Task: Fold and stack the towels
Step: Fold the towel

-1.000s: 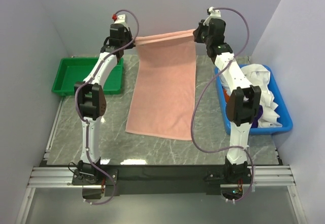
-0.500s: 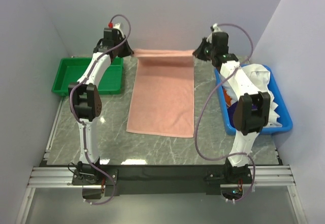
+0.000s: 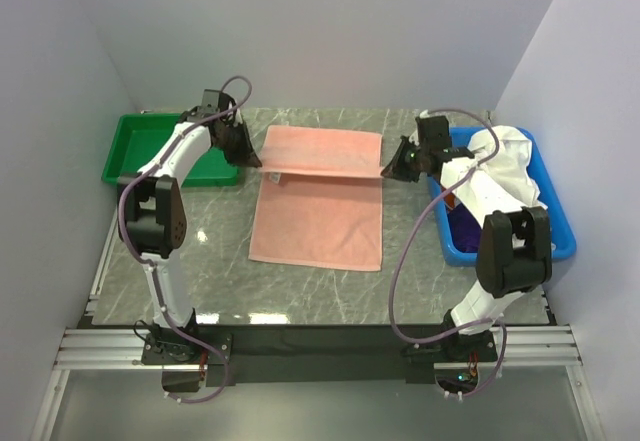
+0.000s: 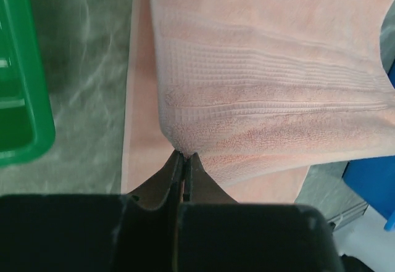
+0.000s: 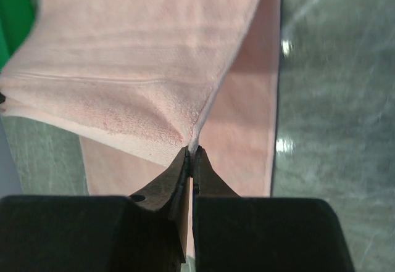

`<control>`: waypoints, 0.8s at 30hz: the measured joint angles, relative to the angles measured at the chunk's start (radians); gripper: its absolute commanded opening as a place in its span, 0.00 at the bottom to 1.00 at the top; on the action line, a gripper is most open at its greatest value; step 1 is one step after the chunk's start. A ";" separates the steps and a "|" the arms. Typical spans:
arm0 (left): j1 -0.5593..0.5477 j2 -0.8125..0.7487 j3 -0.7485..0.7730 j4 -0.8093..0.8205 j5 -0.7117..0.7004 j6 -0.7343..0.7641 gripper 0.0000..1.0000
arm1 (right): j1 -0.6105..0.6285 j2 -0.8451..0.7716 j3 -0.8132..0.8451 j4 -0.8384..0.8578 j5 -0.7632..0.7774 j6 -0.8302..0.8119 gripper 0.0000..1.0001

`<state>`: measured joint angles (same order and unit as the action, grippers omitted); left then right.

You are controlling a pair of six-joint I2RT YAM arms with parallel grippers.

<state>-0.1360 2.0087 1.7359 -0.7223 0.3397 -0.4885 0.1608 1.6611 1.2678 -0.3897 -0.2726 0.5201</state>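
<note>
Because each arm pinches 1 far corner of the salmon-pink towel (image 3: 318, 201), the far end of the cloth is doubled back toward the near edge, forming a fold across the towel's width. The left gripper (image 3: 252, 161) has its jaws clenched on the left corner; its wrist camera shows the 2 fingertips meeting with a bunched tip of terry between them. The right gripper (image 3: 390, 171) is clamped on the right corner likewise, cloth nipped at the very tip. Both grip at the extreme corners, I judge, so that the edge between them is held taut and straight and can land square on the layer below.

The towel lies in the middle of the table (image 3: 320, 296), its near part flat on the marbled top, the turned flap over the far part. From above, the held edge sits well short of the near hem, so the fold looks only partly done.

The green tray (image 3: 125, 173) stands to the left, and the blue bin (image 3: 560, 251) to the right holds white towels (image 3: 510, 156) heaped in it; a dark patch at the bin's near-left corner may be the purple one, though too little shows to be sure. Those wait their turn, so the task seems at an early stage: 1 towel mid-fold, nothing stacked in view.
</note>
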 measured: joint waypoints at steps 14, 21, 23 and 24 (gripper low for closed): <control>0.005 -0.265 -0.253 -0.056 0.000 -0.001 0.01 | 0.073 -0.279 -0.176 -0.075 0.018 0.034 0.00; -0.002 -0.386 -0.595 0.026 -0.002 -0.023 0.01 | 0.131 -0.373 -0.414 -0.052 0.017 0.094 0.00; -0.017 -0.386 -0.704 0.063 0.003 -0.039 0.01 | 0.134 -0.374 -0.499 -0.037 0.010 0.115 0.00; -0.023 -0.386 -0.739 0.072 0.007 -0.050 0.01 | 0.134 -0.372 -0.536 -0.035 0.005 0.124 0.00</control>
<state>-0.1589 1.6222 0.9974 -0.6502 0.3470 -0.5381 0.2943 1.2888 0.7322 -0.4244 -0.2676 0.6441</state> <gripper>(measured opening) 0.025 0.027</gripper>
